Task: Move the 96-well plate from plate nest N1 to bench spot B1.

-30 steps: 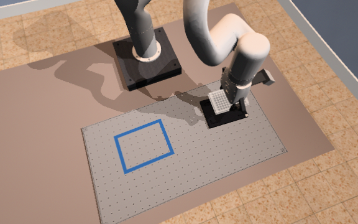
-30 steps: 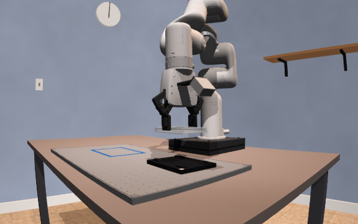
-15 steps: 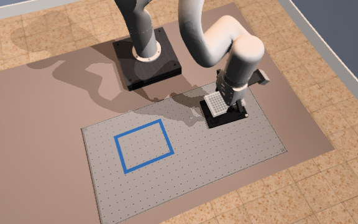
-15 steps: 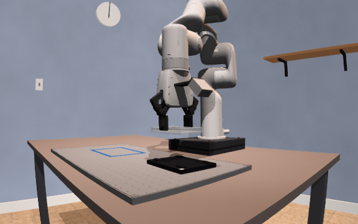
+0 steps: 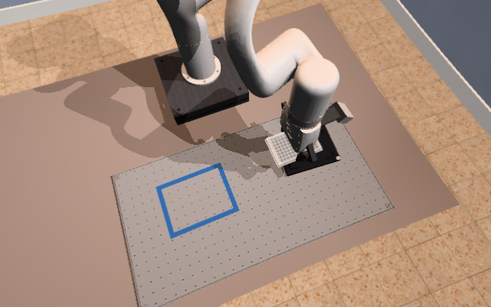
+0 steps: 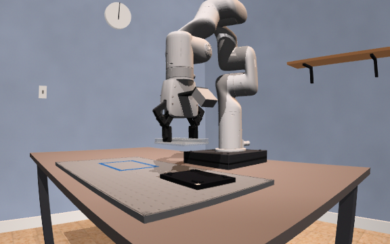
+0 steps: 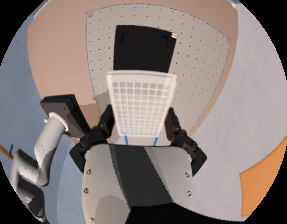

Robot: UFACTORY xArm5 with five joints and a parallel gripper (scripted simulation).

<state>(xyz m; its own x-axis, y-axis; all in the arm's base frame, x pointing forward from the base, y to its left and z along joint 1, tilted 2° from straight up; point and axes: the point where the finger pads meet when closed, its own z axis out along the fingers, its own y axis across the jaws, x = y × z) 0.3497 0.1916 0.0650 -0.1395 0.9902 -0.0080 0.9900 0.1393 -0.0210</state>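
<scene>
My gripper (image 6: 180, 136) is shut on the 96-well plate (image 6: 181, 141), a clear flat plate with a white grid of wells, and holds it level in the air well above the deck. The plate also shows in the top view (image 5: 280, 149) and in the wrist view (image 7: 141, 106), gripped across its short width. The black plate nest N1 (image 6: 197, 179) lies below, empty; it also shows in the top view (image 5: 314, 159) and the wrist view (image 7: 143, 50). The blue taped outline B1 (image 5: 197, 200) lies on the grey deck to the left, empty; it also shows in the exterior view (image 6: 128, 165).
The grey perforated deck (image 5: 250, 209) lies on a brown table. The arm's black base block (image 5: 201, 85) stands behind the deck. A wooden shelf (image 6: 340, 57) hangs on the wall far to the right.
</scene>
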